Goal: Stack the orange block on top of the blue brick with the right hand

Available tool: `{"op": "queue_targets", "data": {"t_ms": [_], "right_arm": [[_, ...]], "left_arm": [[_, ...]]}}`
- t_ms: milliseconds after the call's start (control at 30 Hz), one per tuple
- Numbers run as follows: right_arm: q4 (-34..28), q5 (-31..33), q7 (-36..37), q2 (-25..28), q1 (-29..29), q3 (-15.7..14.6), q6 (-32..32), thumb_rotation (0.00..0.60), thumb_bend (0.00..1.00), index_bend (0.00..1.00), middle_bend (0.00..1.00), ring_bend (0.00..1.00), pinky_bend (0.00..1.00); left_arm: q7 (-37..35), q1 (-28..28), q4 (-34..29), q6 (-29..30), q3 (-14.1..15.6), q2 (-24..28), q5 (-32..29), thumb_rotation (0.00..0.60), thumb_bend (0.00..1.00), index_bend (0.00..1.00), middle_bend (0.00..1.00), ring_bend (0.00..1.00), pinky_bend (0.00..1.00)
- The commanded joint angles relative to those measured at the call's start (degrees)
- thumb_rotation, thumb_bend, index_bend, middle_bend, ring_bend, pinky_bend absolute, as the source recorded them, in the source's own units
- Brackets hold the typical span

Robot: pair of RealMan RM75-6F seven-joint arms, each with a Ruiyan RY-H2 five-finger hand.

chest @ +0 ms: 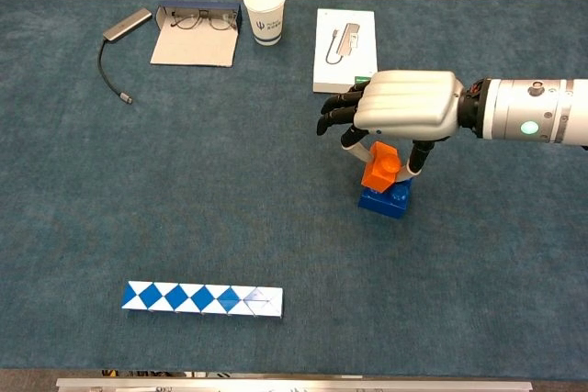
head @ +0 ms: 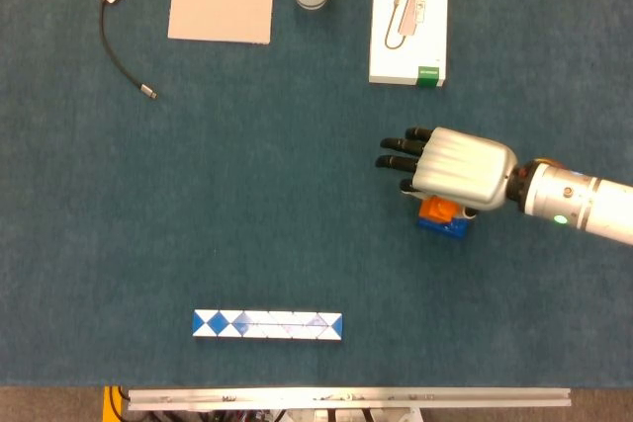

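The blue brick (chest: pixel 385 200) (head: pixel 442 225) lies on the blue table cloth, right of centre. The orange block (chest: pixel 379 168) (head: pixel 439 210) sits on top of it, tilted. My right hand (chest: pixel 404 107) (head: pixel 457 168) hovers palm down over both and pinches the orange block between thumb and a finger, the other fingers spread to the left. In the head view the hand hides most of the two blocks. My left hand is not in either view.
A white box (chest: pixel 344 39) lies just behind my right hand. Farther back stand a paper cup (chest: pixel 264 1), an open glasses case (chest: pixel 195 32) and a cabled adapter (chest: pixel 119 39). A blue-and-white patterned bar (chest: pixel 202 298) lies near the front edge.
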Motion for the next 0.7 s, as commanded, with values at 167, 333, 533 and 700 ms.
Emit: {"op": "queue_targets", "data": {"t_ms": [167,333,533,700], "right_arm": [[-0.2,0.0,0.1,0.4,0.0,-0.1,-0.1,0.6,0.2,0.7,0.2,0.11,0.24],[-0.3,-0.1,0.4,0.5,-0.2,-0.3,-0.1,0.6,0.2,0.7,0.2,0.11,0.24],[0.2,-0.2,0.7,0.2,-0.1,-0.4,-0.3,0.6,0.2,0.7,0.2,0.11,0.24],[0.8,-0.2,1.1,-0.3,0.0,-0.4,-0.6,0.6,0.2,0.7,0.2,0.11,0.24]], "left_arm": [[0.2,0.0,0.0,0.0,-0.1,0.0,0.0,0.6,0.21,0.37,0.37,0.33,0.52],[0.3,0.0,-0.1,-0.1,-0.1,-0.1,-0.1,0.6,0.21,0.37,0.37,0.33,0.52],[0.4,0.1,-0.1,-0.1,-0.1,-0.1,-0.2,0.6,0.21,0.37,0.37,0.33,0.52],[0.2,0.1,-0.1,0.0,-0.1,-0.1,-0.2,0.6,0.22,0.37,0.37,0.33,0.52]]}}
